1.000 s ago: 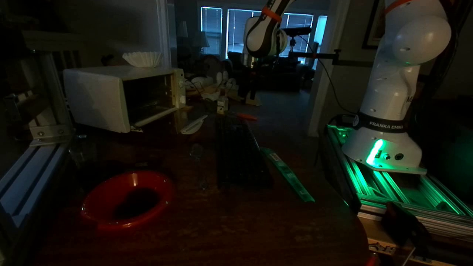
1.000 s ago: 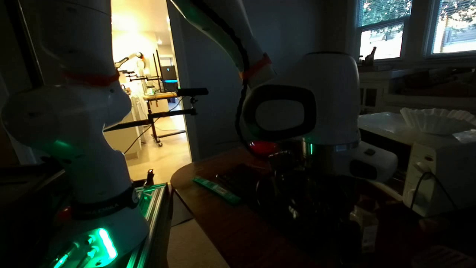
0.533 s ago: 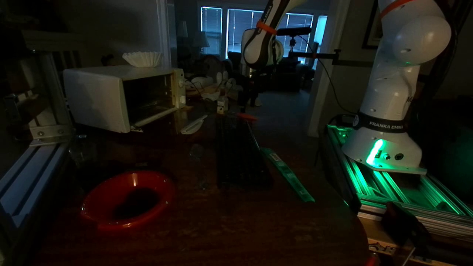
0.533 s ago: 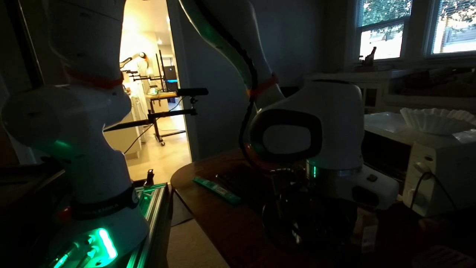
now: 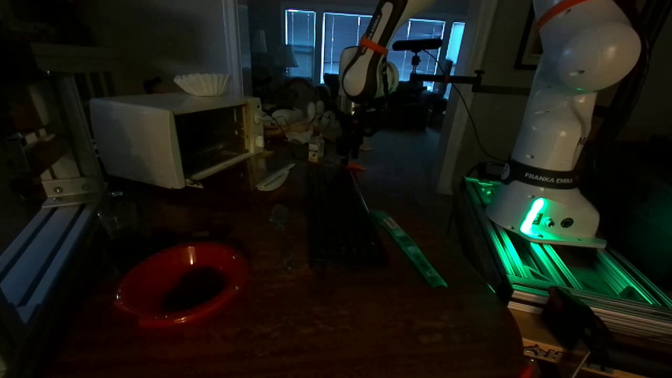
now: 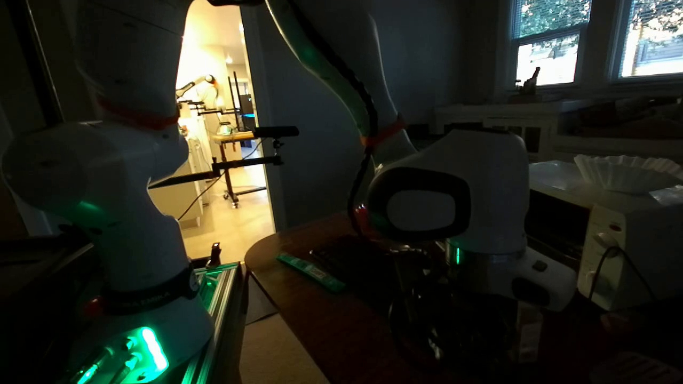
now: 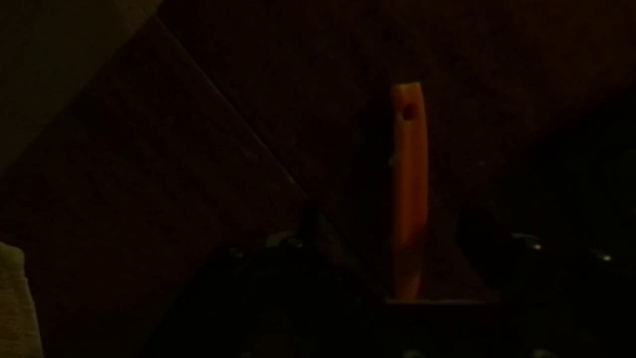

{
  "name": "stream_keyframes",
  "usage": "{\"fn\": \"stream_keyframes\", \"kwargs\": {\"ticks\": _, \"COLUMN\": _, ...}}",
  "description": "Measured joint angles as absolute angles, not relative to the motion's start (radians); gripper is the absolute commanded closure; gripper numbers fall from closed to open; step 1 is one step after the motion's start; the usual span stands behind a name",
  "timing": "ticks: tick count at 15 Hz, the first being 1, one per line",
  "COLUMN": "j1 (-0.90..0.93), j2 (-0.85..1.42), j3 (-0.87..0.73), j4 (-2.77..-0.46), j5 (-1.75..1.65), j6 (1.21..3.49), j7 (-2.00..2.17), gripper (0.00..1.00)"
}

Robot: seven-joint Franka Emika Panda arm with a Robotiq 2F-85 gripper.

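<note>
in a dim room (image 6: 443,58), a wooden table (image 5: 420,331) is spread under the gripper (image 7: 386,219); the orange handle (image 7: 410,184) is seen between its parted fingers (image 7: 310,219) (gaps either side), a keyboard (image 5: 344,226) laid nearby.

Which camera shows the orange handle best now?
The wrist view: though dim, it shows much of the orange handle, between and beyond the open jaws of the gripper. In an exterior view the orange handle is only a small patch below the gripper; with the arm in front in an exterior view, I can't make it out.
</note>
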State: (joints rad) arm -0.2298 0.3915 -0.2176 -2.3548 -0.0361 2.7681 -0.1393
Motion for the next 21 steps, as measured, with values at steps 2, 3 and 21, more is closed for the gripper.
{"fn": "stream_keyframes", "kwargs": {"ticks": 2, "j1": -0.230, "j2": 0.396, "j3": -0.218, "j4": -2.352, "j5": -0.036, "j6": 2.768, "j7": -0.139, "gripper": 0.31}}
{"fn": "stream_keyframes", "kwargs": {"ticks": 3, "j1": -0.230, "j2": 0.398, "j3": -0.218, "j4": -2.351, "j5": -0.036, "j6": 2.768, "j7": -0.139, "gripper": 0.31}}
{"fn": "stream_keyframes", "kwargs": {"ticks": 21, "j1": -0.242, "j2": 0.404, "j3": -0.204, "j4": -2.350, "j5": -0.036, "j6": 2.768, "j7": -0.144, "gripper": 0.53}}
